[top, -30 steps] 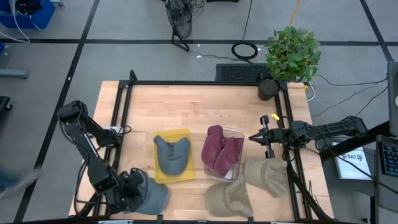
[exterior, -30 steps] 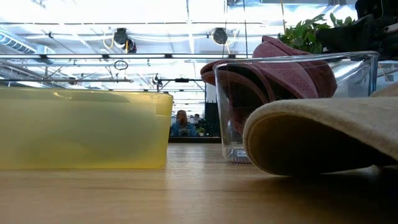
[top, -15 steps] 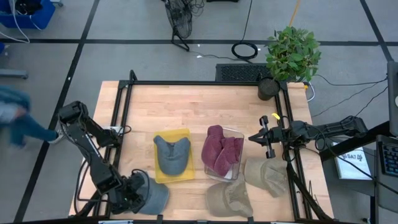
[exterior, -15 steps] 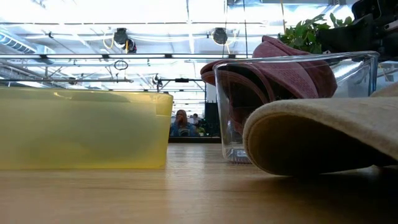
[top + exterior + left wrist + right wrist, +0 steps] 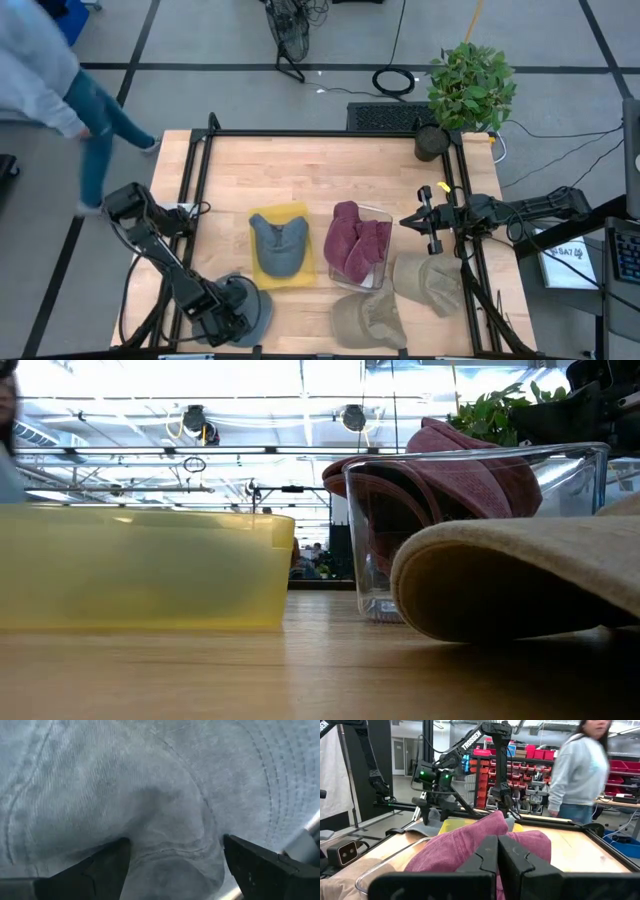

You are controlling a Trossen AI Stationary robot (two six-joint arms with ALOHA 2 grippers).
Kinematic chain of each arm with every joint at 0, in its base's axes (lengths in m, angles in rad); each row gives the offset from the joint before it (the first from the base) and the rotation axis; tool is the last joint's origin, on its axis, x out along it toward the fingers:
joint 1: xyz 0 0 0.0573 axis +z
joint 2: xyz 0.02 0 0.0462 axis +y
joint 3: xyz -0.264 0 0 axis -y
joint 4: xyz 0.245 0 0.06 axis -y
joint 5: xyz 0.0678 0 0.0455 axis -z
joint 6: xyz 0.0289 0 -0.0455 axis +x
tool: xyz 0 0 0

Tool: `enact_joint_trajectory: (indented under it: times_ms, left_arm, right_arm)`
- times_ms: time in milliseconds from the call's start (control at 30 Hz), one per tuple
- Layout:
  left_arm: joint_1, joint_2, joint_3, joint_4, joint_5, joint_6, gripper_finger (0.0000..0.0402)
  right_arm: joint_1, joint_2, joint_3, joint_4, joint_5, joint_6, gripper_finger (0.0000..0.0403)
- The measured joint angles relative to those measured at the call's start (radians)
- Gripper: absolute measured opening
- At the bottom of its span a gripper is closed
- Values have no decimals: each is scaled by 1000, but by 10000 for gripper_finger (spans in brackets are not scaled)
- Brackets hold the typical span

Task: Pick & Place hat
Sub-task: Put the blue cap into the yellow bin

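1. Two dark fingers (image 5: 107,870) of the left gripper (image 5: 222,312) stand apart, pressed down into the soft grey-blue fabric cap (image 5: 150,795) with a raised fold of its cloth between them; they have not closed on it.
2. That cap (image 5: 248,310) lies at the near left corner of the pale wooden table (image 5: 300,170), partly under the gripper.
3. It looks light and limp: stitched cotton that creases and bunches under the fingers. It will likely sag and drape once lifted, so a pinch on a gathered fold of the crown, or on the stiffer stitched brim, should hold better than a grip on flat cloth.
4. Just beyond it a second grey-blue cap (image 5: 276,245) rests in the translucent yellow plastic tub (image 5: 296,215), which would be the likely place for this one.
5. Beside the tub, a clear glass-like box (image 5: 384,216) holds a heap of maroon fabric hats (image 5: 352,240).
6. Two beige cloth hats (image 5: 425,280) lie loose on the table at the near right.
7. The right gripper (image 5: 415,222) waits at the right edge of the table, its fingers (image 5: 485,855) together and empty.
8. A person in a grey top (image 5: 40,70) walks past the table's far left.
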Motion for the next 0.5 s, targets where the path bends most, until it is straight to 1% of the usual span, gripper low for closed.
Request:
enact_joint_trajectory:
  times_ms: [133, 200, 267, 367, 500]
  left_arm:
    - [-2, 17, -1, 15, 10, -7, 316]
    - [-4, 11, -1, 22, 15, -26, 300]
    - [-4, -1, -1, 32, 23, -27, 271]
    - [-5, -19, -2, 39, 36, -11, 204]
    - [-6, -41, -3, 44, 46, 43, 80]
  right_arm:
    - [0, 0, 0, -1, 0, 5, 0]
    - [0, 1, 0, 0, 0, 7, 0]
    - [0, 1, 0, 0, 0, 7, 0]
    - [0, 2, 0, 1, 0, 6, 0]
    - [0, 2, 0, 2, 0, 5, 0]
